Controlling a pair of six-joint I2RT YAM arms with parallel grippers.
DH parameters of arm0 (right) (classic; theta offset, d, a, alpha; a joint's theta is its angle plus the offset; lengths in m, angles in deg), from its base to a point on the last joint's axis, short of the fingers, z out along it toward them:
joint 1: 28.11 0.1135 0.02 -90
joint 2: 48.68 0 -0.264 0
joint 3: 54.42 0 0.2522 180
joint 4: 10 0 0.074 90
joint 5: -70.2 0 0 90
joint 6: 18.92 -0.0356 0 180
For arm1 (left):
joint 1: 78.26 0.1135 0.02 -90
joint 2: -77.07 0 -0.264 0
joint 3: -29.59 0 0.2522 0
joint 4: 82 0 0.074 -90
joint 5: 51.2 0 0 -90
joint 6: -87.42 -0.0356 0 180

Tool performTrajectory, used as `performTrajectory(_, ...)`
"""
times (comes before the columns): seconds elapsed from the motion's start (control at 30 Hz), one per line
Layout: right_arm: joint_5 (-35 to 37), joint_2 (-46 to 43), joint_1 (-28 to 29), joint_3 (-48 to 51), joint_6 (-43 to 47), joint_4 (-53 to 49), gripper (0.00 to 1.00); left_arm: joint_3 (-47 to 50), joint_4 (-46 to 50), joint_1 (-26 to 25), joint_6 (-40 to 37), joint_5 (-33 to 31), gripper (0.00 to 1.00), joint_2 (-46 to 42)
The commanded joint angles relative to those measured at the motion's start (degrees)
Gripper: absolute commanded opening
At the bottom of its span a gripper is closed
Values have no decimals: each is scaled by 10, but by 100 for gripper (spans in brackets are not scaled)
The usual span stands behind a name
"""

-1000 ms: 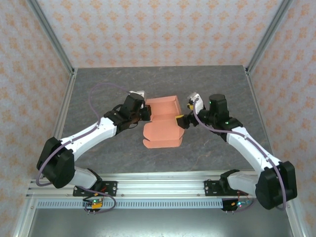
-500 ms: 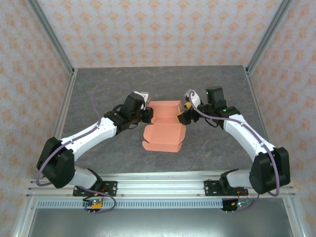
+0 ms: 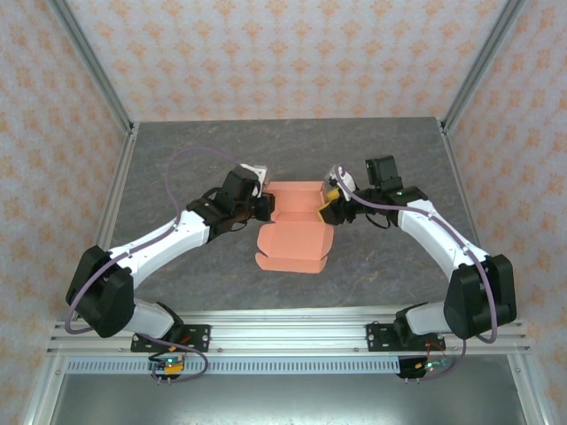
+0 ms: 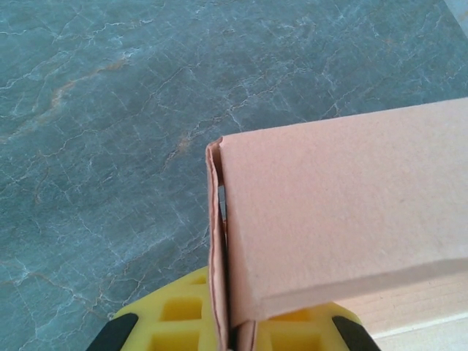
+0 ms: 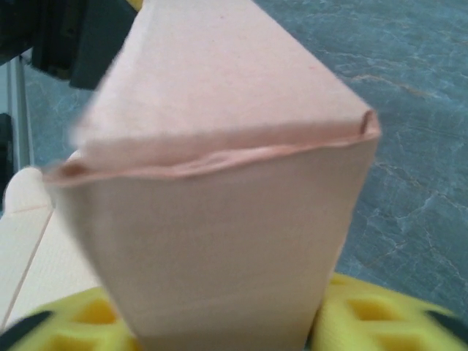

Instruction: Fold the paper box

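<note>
Working on one paper box (image 3: 292,237) from both sides are two end effectors: the left end effector (image 3: 264,206) is clamped on a raised card wall between its yellow pads (image 4: 175,318), the right end effector (image 3: 325,209) is partly open at the opposite wall. Between them the box hangs above the grey desk (image 3: 177,159).

The paper box (image 3: 294,227) is thin salmon-orange card, partly folded, and is held above the middle of the grey marbled table (image 3: 390,266). Its far half stands up as a shallow open tray with low walls. Its near half lies flat toward the near edge as a broad flap with rounded corners. The tray's left side wall is doubled over and upright.
</note>
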Motion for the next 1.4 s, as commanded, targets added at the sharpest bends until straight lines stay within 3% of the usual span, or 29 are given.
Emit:
performTrajectory(0.0, -44, -12, 3, -16, 25, -25, 67, -1, -12, 1, -18, 18, 0, -4)
performTrajectory(0.07, -62, -7, 0, -33, 45, -60, 73, -1, -12, 1, -21, 19, 0, -5)
performTrajectory(0.23, -81, 33, -2, -84, 114, -164, 75, 0, -11, 1, -28, 23, 0, -9)
performTrajectory(0.43, -69, 42, 0, -77, 111, -142, 55, 3, -18, 1, -25, 28, 0, -12)
performTrajectory(0.53, -59, 30, 0, -62, 88, -106, 40, 3, -19, 1, -25, 29, 0, -11)
performTrajectory(0.73, -56, 17, 3, -49, 60, -76, 35, 2, -20, 1, -21, 30, 0, -10)
performTrajectory(0.9, -50, -5, 3, -38, 24, -47, 65, 3, -19, 1, -19, 29, 0, -8)
performTrajectory(1.17, -63, -11, 3, -54, -5, -25, 70, 6, -21, 1, -20, 30, 0, -11)
performTrajectory(1.23, -55, -5, 3, -60, -9, -25, 66, 7, -20, 1, -20, 30, 0, -12)
performTrajectory(1.37, -34, -7, 5, -49, -26, 13, 38, 13, -28, 1, -17, 29, 0, -14)
